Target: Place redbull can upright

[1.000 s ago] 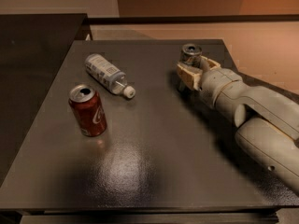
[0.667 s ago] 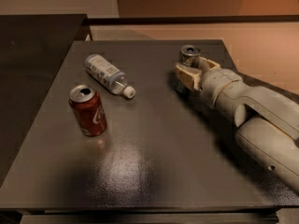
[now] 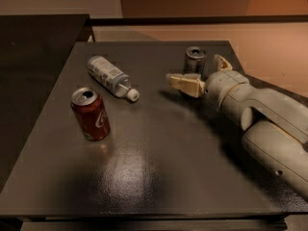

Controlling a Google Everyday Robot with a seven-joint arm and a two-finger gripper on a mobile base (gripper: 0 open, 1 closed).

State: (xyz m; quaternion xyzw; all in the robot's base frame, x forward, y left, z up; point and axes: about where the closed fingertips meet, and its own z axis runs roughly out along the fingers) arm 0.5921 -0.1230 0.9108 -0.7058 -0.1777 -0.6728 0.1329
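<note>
Upright redbull can (image 3: 195, 60) at far right, fingers (image 3: 185, 83) now spread wider apart, flanking it

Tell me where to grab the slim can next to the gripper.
Grip the slim can around its middle, coming in level from the front-right, where the open gripper sits with a finger on either side. The can stands upright, so its straight round sides suit the fingers better than the tabbed top.

The redbull can (image 3: 195, 60) stands upright towards the far right of the desk (image 3: 159, 143). It is slim, with a dull silver and dark body, and its silver rimmed top faces up. The tool (image 3: 193, 68) sits right at it, its two fingers spread wide to either side.
</note>
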